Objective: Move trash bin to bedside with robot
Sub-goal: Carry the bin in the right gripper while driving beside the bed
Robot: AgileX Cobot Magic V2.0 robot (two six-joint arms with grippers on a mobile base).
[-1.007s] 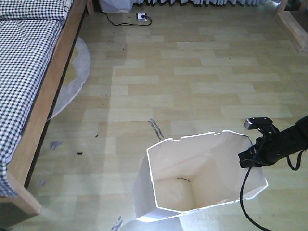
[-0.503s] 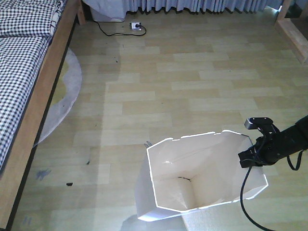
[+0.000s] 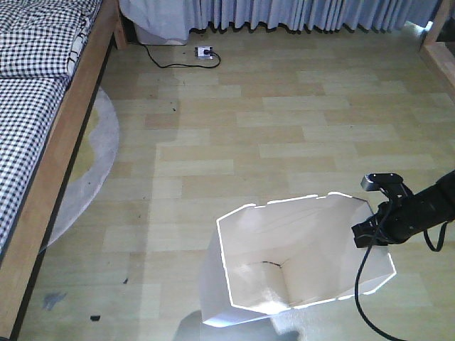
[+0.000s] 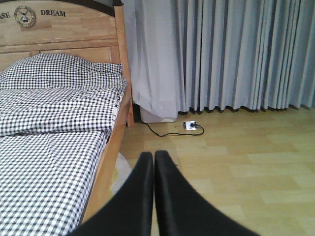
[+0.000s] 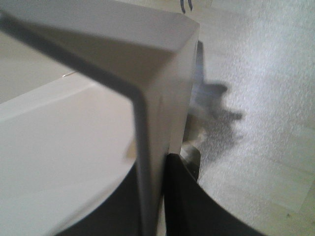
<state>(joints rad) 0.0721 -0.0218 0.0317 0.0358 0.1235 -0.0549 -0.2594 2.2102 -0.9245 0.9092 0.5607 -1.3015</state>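
The white trash bin [image 3: 284, 234] is held up off the wood floor at the lower middle of the front view, its cream inside facing up. My right gripper [image 3: 364, 233] is shut on the bin's right wall at the rim. The right wrist view shows that wall [image 5: 88, 147] clamped edge-on between the two black fingers of the right gripper [image 5: 152, 167]. The bed [image 3: 64, 142], with a light wooden frame and checked bedding, runs along the left edge, well apart from the bin. My left gripper [image 4: 150, 155] is shut on nothing and points nearly level toward the curtains.
A pale round rug [image 3: 92, 163] lies partly under the bed frame. A power strip [image 3: 205, 51] with a black cable sits by the grey curtains [image 3: 298, 14] at the back. A wooden furniture edge [image 3: 441, 57] shows at far right. Small dark marks [image 3: 53, 298] dot the floor.
The view has moved forward across the floor: the power strip and floorboards slid down the frame and the curtains came into view. The bin and right arm keep the same place in view.
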